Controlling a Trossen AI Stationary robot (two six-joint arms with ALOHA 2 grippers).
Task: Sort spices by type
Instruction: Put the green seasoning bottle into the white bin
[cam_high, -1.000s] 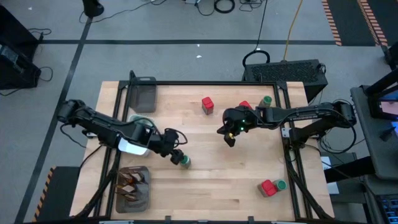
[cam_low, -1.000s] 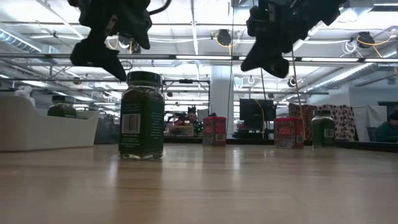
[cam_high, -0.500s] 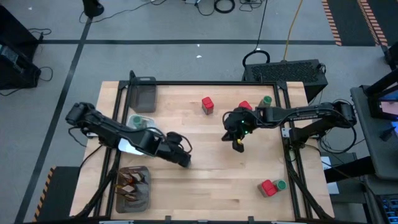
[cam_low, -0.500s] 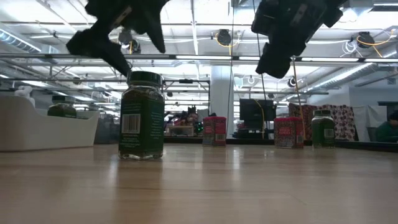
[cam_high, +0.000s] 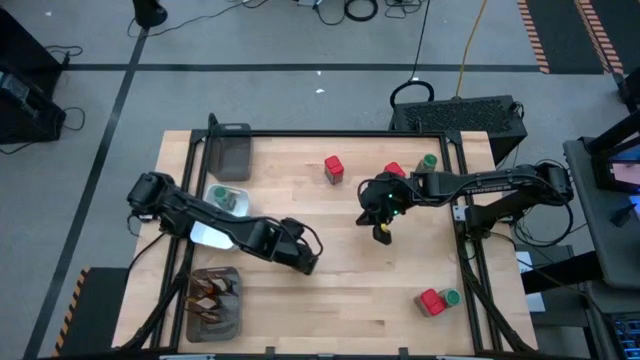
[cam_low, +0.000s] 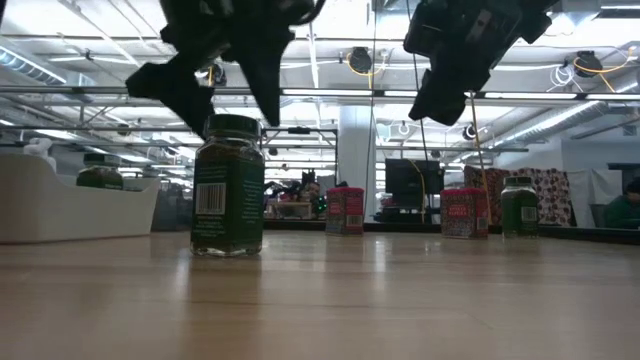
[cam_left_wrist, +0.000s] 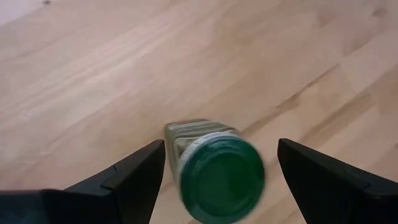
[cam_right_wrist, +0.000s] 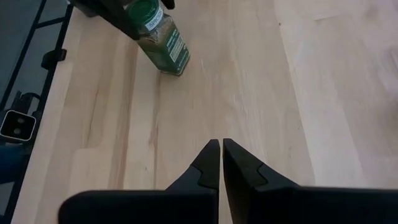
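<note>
Now left gripper (cam_left_wrist: 214, 165), fingers spread, straddles upright jar (cam_left_wrist: 217, 169) (untouched); right gripper (cam_right_wrist: 221, 163) fingers closed, empty, above worktop (cam_high: 350, 280).

Three red boxes (cam_high: 333, 168); four green-lidded jars (cam_low: 228, 185), seemingly one inside the white dish (cam_high: 205, 236); sachets (cam_high: 213, 293) too bunched to count.

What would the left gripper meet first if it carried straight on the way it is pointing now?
Probably the green-lidded jar: the left gripper is open with a finger on each side of its lid, though the remaining gap is unclear.
</note>
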